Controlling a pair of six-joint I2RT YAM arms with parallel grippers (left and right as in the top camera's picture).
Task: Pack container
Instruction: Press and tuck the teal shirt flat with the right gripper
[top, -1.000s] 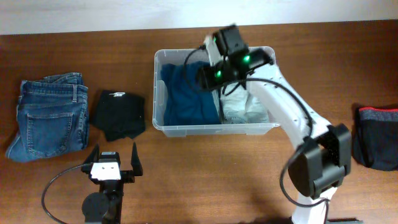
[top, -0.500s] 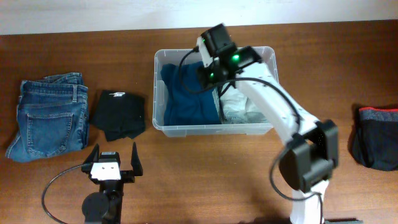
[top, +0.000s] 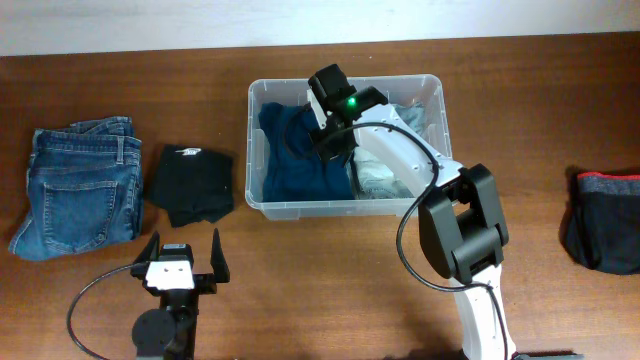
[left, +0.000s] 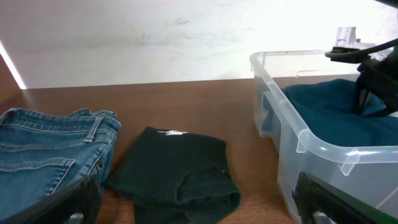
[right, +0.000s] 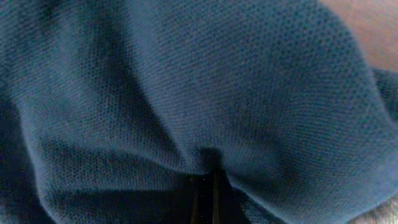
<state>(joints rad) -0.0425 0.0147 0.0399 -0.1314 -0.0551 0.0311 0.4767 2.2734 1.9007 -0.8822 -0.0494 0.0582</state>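
Note:
The clear plastic container (top: 345, 208) stands at the table's middle back; it also shows in the left wrist view (left: 292, 134). Inside lie a dark blue garment (top: 295, 165) on the left and a pale grey one (top: 385, 180) on the right. My right gripper (top: 325, 140) reaches down into the container onto the blue garment (right: 186, 93). In the right wrist view the fingers (right: 204, 194) are pressed together with blue cloth pinched around them. My left gripper (top: 182, 258) is open and empty near the front edge, its fingers (left: 199, 199) wide apart.
Folded blue jeans (top: 80, 185) lie at the far left, next to a folded black garment (top: 192, 183). Both show in the left wrist view: the jeans (left: 50, 149), the black garment (left: 174, 165). A dark garment with a red trim (top: 605, 225) lies at the far right.
My right gripper has moved down inside the container, onto the blue garment. The left arm has not moved.

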